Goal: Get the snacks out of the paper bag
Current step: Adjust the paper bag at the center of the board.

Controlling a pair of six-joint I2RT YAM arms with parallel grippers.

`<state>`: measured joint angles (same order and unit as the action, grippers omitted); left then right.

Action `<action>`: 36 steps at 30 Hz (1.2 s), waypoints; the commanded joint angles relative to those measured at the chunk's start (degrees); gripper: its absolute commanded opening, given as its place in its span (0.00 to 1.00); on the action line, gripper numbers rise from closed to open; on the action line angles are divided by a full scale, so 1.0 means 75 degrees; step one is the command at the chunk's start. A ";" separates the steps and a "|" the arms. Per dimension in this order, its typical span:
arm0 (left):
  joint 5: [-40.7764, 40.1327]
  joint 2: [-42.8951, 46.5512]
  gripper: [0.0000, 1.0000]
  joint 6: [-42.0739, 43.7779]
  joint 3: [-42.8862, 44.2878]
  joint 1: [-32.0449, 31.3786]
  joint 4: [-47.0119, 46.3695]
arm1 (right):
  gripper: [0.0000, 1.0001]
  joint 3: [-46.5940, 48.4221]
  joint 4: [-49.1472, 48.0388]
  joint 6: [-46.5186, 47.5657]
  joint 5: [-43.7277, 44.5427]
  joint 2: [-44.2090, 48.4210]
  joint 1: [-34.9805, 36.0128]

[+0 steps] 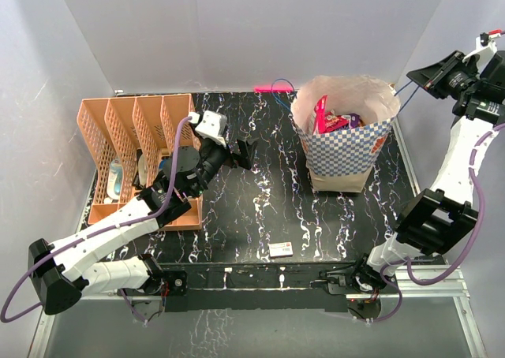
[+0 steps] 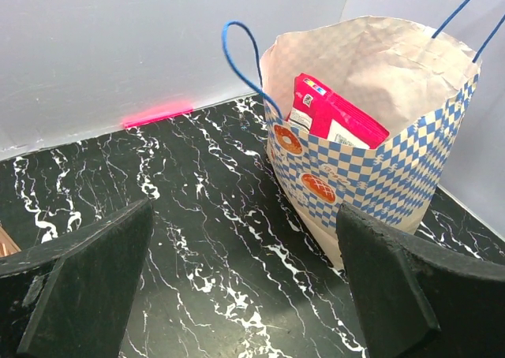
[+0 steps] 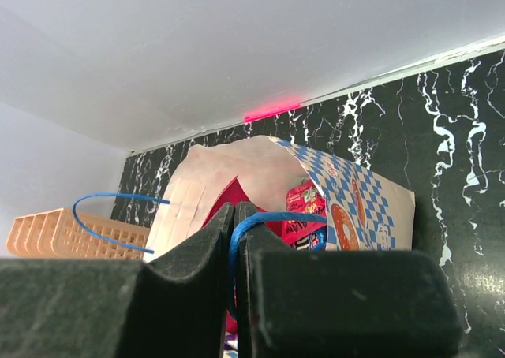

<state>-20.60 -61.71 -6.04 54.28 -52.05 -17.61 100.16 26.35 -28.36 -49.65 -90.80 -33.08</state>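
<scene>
The blue-and-white checkered paper bag stands upright at the back right of the table, its mouth open. Magenta-pink and red snack packets stick up inside it; they also show in the left wrist view and the right wrist view. My right gripper is shut on the bag's blue cord handle, held up and to the right of the bag. My left gripper is open and empty above the table, left of the bag.
A peach-orange divider rack stands at the left with small items in it. A small white flat box lies near the table's front edge. The bag's other blue handle loops up on its left side.
</scene>
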 commanded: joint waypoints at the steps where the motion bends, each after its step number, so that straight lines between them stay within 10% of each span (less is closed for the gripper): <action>1: -0.0113 0.0080 0.98 -0.0005 -0.0001 -0.0056 -0.0242 | 0.08 0.1176 -0.0729 0.0450 -0.0148 0.0333 -0.0110; 15: -0.0253 0.0075 0.98 0.0113 -0.0020 -0.0197 -0.0254 | 0.08 0.2489 0.0033 0.1121 0.0040 -0.0322 -0.0006; 29: -0.0068 -0.0332 0.98 -0.0380 0.0244 -0.0197 0.0057 | 0.08 0.2052 0.1235 0.2073 -0.0383 -0.0003 0.2471; 36: -0.2011 -0.1092 0.98 -0.1802 0.1931 -0.0199 0.1678 | 0.08 0.1258 0.1188 0.2004 -0.0793 0.0421 0.2606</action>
<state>-27.57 -69.25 -13.32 61.91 -53.39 -9.85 110.50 40.40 -13.54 -50.28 -92.23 -14.31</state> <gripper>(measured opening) 0.983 0.078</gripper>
